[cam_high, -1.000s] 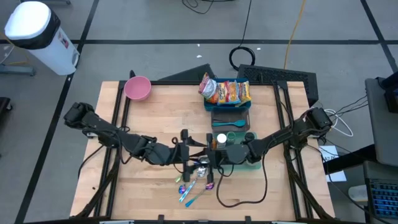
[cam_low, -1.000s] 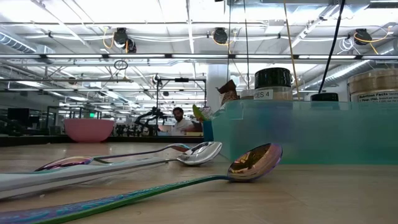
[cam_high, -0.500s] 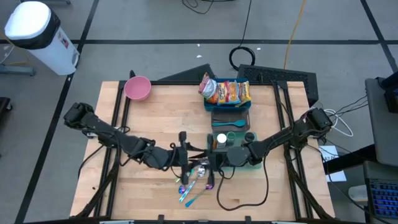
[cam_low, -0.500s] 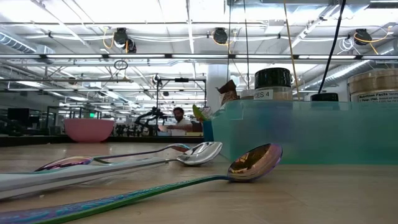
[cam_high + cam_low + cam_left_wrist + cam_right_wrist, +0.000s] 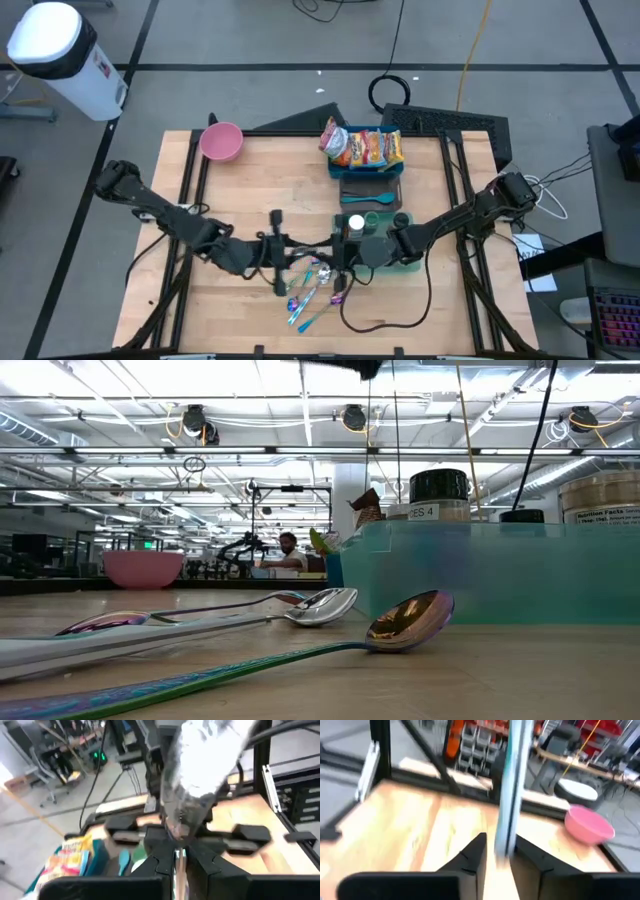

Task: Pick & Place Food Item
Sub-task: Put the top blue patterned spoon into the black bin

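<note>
The left fingers (image 5: 178, 857) are pinching a shiny spoon (image 5: 200, 775) pointing straight out. The right fingers (image 5: 495, 852) are loosely pinching a blue-handled utensil (image 5: 512, 780).

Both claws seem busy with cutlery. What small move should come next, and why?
Probably the right gripper should ease back, clear of the bluish handle standing right before it: the left gripper is shut on the silver spoon and likely needs free room to lift.

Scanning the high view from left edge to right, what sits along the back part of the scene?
White bin with black band on the floor → round pink bowl on the wooden table's back-left corner → colourful snack packets in the blue tray.
</note>
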{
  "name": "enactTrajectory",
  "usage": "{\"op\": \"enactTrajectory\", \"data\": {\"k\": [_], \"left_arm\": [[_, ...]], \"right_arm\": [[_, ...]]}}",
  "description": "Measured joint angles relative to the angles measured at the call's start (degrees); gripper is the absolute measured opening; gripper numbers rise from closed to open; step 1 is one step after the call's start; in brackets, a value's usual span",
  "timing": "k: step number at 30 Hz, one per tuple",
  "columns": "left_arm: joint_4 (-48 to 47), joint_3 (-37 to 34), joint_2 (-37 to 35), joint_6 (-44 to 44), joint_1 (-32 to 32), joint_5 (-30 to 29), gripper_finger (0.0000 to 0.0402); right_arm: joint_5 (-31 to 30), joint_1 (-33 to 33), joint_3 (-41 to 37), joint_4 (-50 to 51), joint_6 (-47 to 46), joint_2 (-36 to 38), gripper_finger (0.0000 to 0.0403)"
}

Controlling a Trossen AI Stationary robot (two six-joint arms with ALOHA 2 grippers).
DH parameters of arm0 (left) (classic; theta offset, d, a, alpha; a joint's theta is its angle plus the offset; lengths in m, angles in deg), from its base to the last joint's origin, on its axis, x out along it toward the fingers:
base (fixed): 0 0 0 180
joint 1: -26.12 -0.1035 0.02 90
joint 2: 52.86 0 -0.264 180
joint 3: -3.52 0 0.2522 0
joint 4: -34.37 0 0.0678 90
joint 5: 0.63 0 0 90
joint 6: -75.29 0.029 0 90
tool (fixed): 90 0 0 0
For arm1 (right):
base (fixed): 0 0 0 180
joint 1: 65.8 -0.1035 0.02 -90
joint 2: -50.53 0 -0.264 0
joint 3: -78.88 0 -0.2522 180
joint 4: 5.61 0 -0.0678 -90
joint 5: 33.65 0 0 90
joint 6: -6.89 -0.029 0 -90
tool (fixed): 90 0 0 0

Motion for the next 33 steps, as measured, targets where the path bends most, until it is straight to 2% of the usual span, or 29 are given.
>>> {"op": "enactTrajectory", "data": {"k": [3,7,11,19,24,27,33], "left_arm": [[-8.9,0.0,-1.7,-6.0,0.2,-1.0,0.0023],[-19.4,-0.4,-1.3,-15.8,0.1,-1.6,0.0023],[-23.2,-2.1,0.9,-21.2,-0.7,-1.4,0.0023],[-22.6,-2.9,5.9,-24.1,-0.6,2.4,0.0023],[-20.2,-2.8,8.5,-24.1,-1.0,5.5,0.0023],[-20.1,-2.8,9.0,-23.9,-1.7,5.8,0.0023],[-19.4,-2.8,8.9,-23.9,-3.1,7.2,0.0025]], "right_arm": [[0.5,0.3,-0.2,3.5,-1.3,0.3,0.0095],[0.3,0.3,-0.2,1.2,-2.3,0.9,0.0124],[0.3,0.4,-0.2,-3.7,0.3,0.9,0.0152],[0.2,0.4,-0.2,-6.2,2.1,0.9,0.0188],[0.6,0.4,-0.2,-6.2,2.0,0.9,0.0186],[5.2,0.4,-0.2,-5.9,1.6,0.9,0.0175],[6.1,0.5,-0.2,-4.2,1.6,0.9,0.0117]]}}
